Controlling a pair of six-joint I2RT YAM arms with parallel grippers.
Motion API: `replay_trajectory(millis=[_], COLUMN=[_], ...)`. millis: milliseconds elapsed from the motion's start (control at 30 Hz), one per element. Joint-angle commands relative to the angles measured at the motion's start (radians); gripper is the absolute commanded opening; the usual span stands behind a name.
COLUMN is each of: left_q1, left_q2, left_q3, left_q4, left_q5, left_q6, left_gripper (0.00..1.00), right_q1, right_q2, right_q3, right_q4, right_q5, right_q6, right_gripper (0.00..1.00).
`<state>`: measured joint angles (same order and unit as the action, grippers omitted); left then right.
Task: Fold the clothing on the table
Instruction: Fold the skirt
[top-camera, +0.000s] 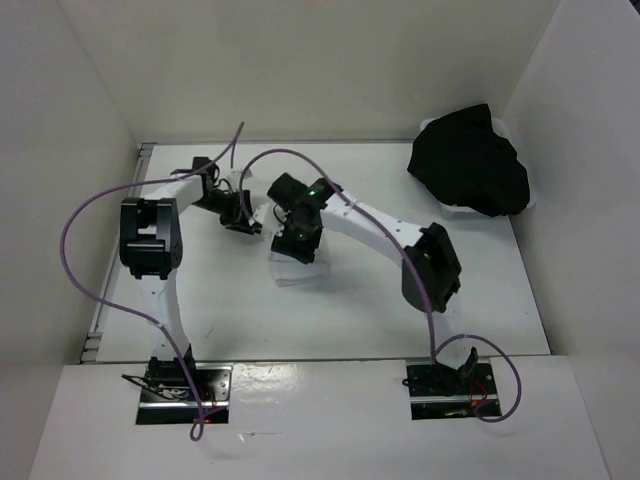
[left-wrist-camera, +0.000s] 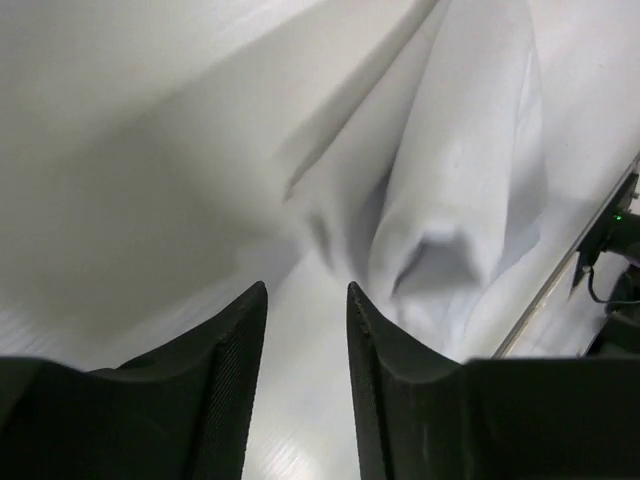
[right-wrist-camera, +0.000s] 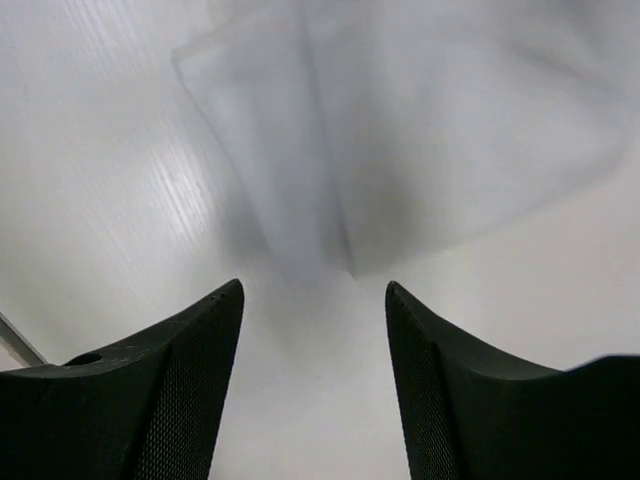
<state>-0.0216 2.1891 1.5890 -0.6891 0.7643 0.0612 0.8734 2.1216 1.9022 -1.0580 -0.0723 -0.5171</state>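
Overhead, the left gripper (top-camera: 240, 218) and right gripper (top-camera: 298, 240) hang low by the white clothing (top-camera: 292, 268) at the middle of the table (top-camera: 480, 300); a black garment (top-camera: 468, 165) sits far right. From the left wrist, the jaws stand narrowly apart, empty, creased cloth just ahead; from the right wrist, they gape wider, empty, cloth beyond.

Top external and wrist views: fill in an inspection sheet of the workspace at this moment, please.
Surface: white table, metal rail along its left edge.
Job's things: white clothing bunched mid-table, creased, by the grippers.
Clutter: black garment in a pale basket, far right corner.
Grippers: left gripper open, empty; right gripper open, empty; both at the clothing.
Cables: purple cables loop off both arms toward the bases.
Surroundings: white walls on three sides.
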Motion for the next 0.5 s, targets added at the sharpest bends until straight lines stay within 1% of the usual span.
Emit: replay_trajectory(millis=[0,33,100,133,167,233,267,300,333,367,400,433,467], left_q1=[0.127,0.150,0.208,0.222,0.223,0.233,0.220,0.206,0.169,0.148,0.097,0.072,0.051], left_q2=[-0.104,-0.132,-0.181,-0.199,-0.219,-0.268,-0.279,-0.279,-0.279,-0.266,-0.249,-0.230,-0.185], left_q3=[-0.004,-0.004,-0.014,-0.024,-0.024,-0.035,-0.035,-0.035,0.010,0.038,0.073,0.153,0.198], left_q4=[-0.075,-0.087,-0.113,-0.113,-0.113,-0.113,-0.113,-0.113,-0.113,-0.156,-0.183,-0.216,-0.293], left_q5=[0.000,0.013,0.013,0.001,-0.019,-0.019,-0.005,0.013,0.033,0.085,0.108,0.131,0.195], left_q6=[0.069,0.078,0.097,0.110,0.111,0.123,0.123,0.123,0.123,0.123,0.162,0.187,0.215], left_gripper=[0.46,0.49,0.55,0.61,0.62,0.62,0.63,0.63,0.63,0.63,0.63,0.63,0.63], right_q1=[-0.091,-0.153,-0.223,-0.259,-0.330,-0.394,-0.445,-0.468,-0.485,-0.516,-0.530,-0.542,-0.551], right_q2=[-0.192,-0.216,-0.290,-0.313,-0.356,-0.393,-0.409,-0.442,-0.454,-0.474,-0.483,-0.483,-0.495], right_q3=[-0.026,-0.037,-0.090,-0.115,-0.171,-0.236,-0.306,-0.339,-0.369,-0.420,-0.442,-0.477,-0.488], right_q4=[0.073,0.073,0.111,0.125,0.159,0.191,0.211,0.248,0.260,0.273,0.297,0.306,0.306], right_q5=[0.040,0.040,0.040,0.040,0.040,0.040,0.031,0.031,0.031,0.031,0.031,0.017,0.017], right_q6=[-0.006,-0.006,-0.006,-0.006,0.003,0.012,0.022,0.022,0.022,0.031,0.031,0.040,0.040], right_gripper=[0.64,0.66,0.67,0.69,0.69,0.70,0.70,0.70,0.70,0.70,0.70,0.70,0.70])
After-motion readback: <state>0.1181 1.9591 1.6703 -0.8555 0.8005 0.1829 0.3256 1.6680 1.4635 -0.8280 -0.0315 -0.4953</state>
